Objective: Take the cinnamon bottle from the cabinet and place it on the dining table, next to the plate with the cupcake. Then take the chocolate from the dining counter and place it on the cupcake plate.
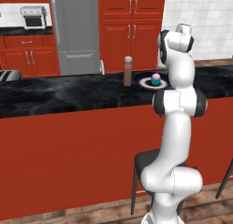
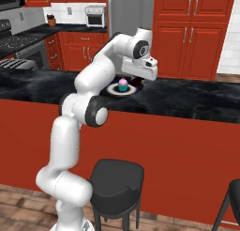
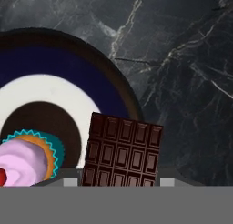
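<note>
Our gripper [image 3: 119, 184] clenches the chocolate [image 3: 122, 150] over the plate [image 3: 109, 89] rim, right of the cupcake [image 3: 27, 159]; bottle [image 1: 128, 71] stands beside it; next, we judge, lower and release

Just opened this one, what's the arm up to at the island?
The white arm is reaching over the black marble dining table, holding a chocolate bar in its shut jaws just above the plate with the cupcake. In the hand view the bar hangs over the plate's rim, beside the cupcake, not yet set down. The cinnamon bottle already stands upright on the table next to the plate.
</note>
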Controlling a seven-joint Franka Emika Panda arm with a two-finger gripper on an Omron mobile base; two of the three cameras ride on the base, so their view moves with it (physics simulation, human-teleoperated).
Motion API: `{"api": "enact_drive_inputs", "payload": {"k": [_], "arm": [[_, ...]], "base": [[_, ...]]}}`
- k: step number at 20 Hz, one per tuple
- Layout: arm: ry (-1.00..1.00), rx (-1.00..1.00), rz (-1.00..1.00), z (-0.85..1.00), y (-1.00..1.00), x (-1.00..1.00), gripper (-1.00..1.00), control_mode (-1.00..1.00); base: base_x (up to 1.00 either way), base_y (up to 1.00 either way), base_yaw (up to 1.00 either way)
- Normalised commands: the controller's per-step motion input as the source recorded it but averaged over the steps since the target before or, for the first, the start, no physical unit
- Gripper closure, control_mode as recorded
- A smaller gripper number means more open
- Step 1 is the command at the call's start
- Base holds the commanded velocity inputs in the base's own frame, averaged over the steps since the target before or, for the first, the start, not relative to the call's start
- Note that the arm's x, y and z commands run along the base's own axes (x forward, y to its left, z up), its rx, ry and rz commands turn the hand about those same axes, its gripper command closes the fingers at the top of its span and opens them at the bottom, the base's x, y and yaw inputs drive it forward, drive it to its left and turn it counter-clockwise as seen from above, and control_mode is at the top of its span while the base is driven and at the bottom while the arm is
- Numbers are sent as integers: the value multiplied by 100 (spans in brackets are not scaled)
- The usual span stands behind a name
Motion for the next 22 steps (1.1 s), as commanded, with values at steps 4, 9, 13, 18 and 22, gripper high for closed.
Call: {"api": "enact_drive_inputs", "payload": {"k": [4,9,13,18,22], "arm": [[0,0,-15,0,3,1,100,-100],[0,0,-14,-2,3,2,100,-100],[0,0,-10,-1,9,1,100,-100],[0,0,-7,-2,12,0,100,-100],[0,0,-6,-7,3,0,100,-100]], "base": [[0,0,0],[0,0,0],[0,0,0],[0,0,0],[0,0,0]]}}
